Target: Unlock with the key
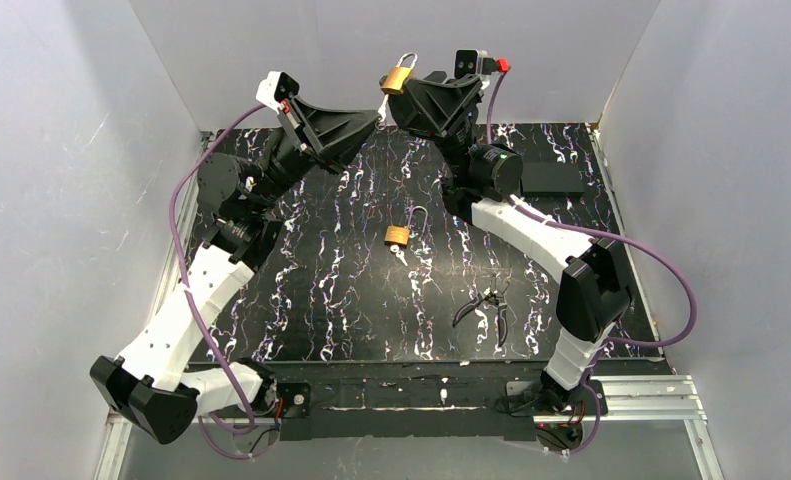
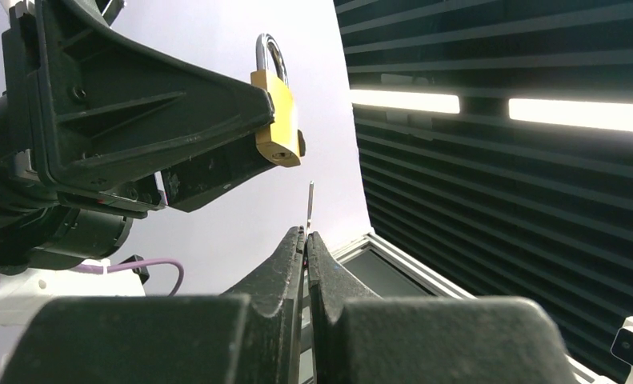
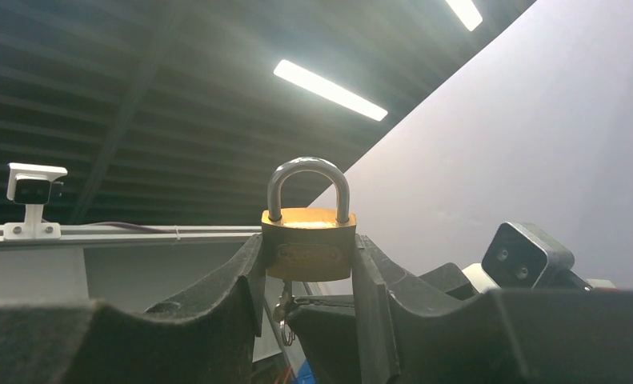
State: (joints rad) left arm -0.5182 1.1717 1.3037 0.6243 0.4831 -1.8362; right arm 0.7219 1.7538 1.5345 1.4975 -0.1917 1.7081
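Seen edge-on, thin dull-metal key point(image 2: 310, 204), upright, narrow end up; at its eleven o'clock, close but apart, brass padlock point(image 2: 279, 120), shackle up, keyhole end down.

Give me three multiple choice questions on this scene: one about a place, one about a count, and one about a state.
1. Where do the pliers lie?
A. on the table beside the right arm
B. held up in the air
C. hung on the back wall

2. How many brass padlocks show from above?
A. one
B. two
C. four

3. What state is the left gripper in?
A. open and empty
B. shut on a wrench
C. shut on the key

Answers:
1 A, they rest on the dark tabletop near that arm's elbow.
2 B, one sits in the right gripper, and one lies mid-table.
3 C, its fingers pinch the key's head.
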